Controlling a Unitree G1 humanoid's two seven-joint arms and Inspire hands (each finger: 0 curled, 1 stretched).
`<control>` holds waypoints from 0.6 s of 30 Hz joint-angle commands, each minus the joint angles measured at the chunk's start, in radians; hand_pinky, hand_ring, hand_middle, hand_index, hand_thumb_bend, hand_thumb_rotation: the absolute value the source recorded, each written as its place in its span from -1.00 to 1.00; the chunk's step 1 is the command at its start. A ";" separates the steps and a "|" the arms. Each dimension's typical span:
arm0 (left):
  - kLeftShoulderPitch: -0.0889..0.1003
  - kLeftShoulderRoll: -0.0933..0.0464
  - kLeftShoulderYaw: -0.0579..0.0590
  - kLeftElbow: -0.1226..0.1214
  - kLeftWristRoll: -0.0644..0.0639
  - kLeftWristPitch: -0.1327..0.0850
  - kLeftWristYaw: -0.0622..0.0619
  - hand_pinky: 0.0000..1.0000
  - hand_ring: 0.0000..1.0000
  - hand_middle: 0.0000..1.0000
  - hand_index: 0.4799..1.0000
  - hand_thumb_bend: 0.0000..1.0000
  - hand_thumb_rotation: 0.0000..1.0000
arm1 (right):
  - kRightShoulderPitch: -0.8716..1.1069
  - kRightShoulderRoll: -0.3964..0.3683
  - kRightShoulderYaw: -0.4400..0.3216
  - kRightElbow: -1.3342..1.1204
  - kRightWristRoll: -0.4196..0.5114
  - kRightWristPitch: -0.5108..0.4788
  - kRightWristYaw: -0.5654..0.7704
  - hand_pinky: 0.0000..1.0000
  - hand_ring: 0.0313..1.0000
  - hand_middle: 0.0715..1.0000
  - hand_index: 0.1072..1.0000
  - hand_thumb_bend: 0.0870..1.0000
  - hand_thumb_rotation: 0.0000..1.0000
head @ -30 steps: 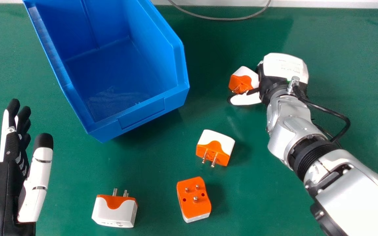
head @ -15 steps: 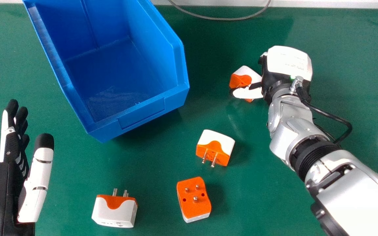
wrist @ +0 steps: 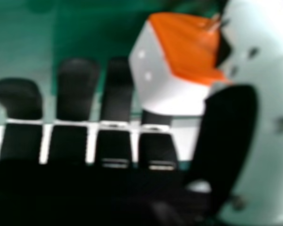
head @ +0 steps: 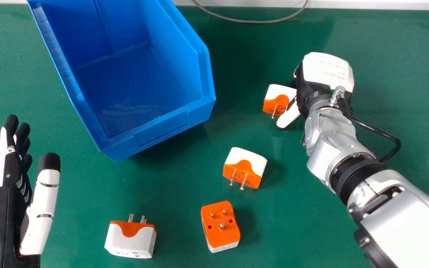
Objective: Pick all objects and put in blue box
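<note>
Plug adapter (head: 281,91), apparently on counter (head: 184,186), right of blue box (head: 162,127), between right hand's (head: 326,70) thumb and fingers; fingers straight, thumb spread, no firm grip visible. Likely light, stiff plastic; smooth casing may slip. Best pinch: opposite white sides, avoiding pins. Left hand (head: 13,175) open, head view's left.

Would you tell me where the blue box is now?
In the head view, the blue box stands at the upper left, left of the adapter by the right robot hand.
</note>
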 commanded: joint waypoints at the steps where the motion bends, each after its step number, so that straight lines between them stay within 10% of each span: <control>1: 0.016 -0.008 0.001 -0.031 0.010 0.006 0.011 1.00 0.99 0.97 1.00 -0.02 0.85 | -0.031 -0.021 0.015 0.000 -0.010 0.018 0.048 -0.74 -0.64 -0.16 -0.13 -0.05 -0.98; 8: 0.018 -0.010 0.002 -0.036 0.001 0.007 0.007 1.00 0.99 0.97 0.99 -0.01 0.85 | -0.048 -0.036 0.028 -0.002 -0.009 0.015 0.123 -0.68 -0.55 -0.17 -0.12 -0.06 -0.99; 12: 0.015 -0.008 0.003 -0.033 0.017 0.002 0.013 1.00 0.98 0.96 0.99 0.00 0.84 | -0.042 -0.041 0.029 -0.005 -0.009 0.005 0.094 -0.62 -0.47 -0.16 -0.11 -0.06 -0.99; 18: 0.003 -0.007 0.001 -0.022 -0.001 -0.004 0.004 1.00 0.98 0.96 0.99 0.00 0.84 | -0.047 -0.043 0.021 -0.004 0.005 0.019 0.111 -0.62 -0.46 -0.15 -0.12 -0.06 -1.00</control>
